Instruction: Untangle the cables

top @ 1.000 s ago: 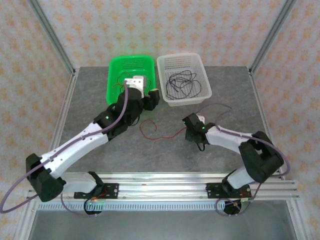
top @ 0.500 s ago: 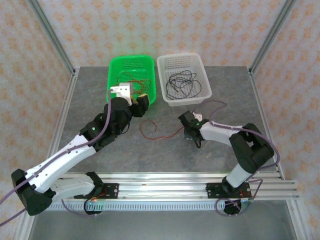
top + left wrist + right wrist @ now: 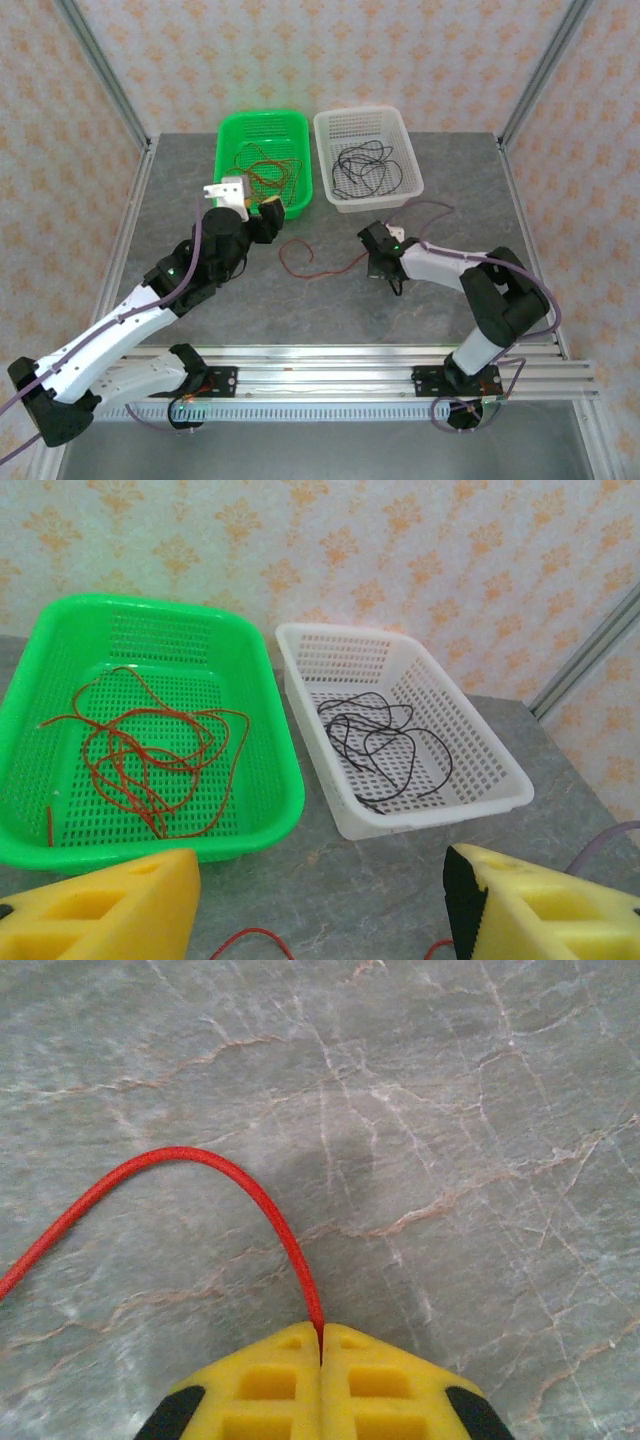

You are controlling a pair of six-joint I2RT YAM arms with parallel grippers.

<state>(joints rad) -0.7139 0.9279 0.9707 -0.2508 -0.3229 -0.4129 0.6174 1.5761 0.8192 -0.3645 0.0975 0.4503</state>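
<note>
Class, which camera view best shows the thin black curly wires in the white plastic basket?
Left wrist view: the thin black curly wires lie large, loops traceable, in the white plastic basket. Top external view shows them small, a dark tangle.

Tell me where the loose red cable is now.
In the top view the loose red cable lies mid-table, just in front of the green basket, its right end pinched in the shut right hand.

Left basket (image 3: 262, 114) beside right basket (image 3: 360, 112), perhaps touching, cables (image 3: 365, 165) in each, one cable (image 3: 178, 1150) before them
</note>
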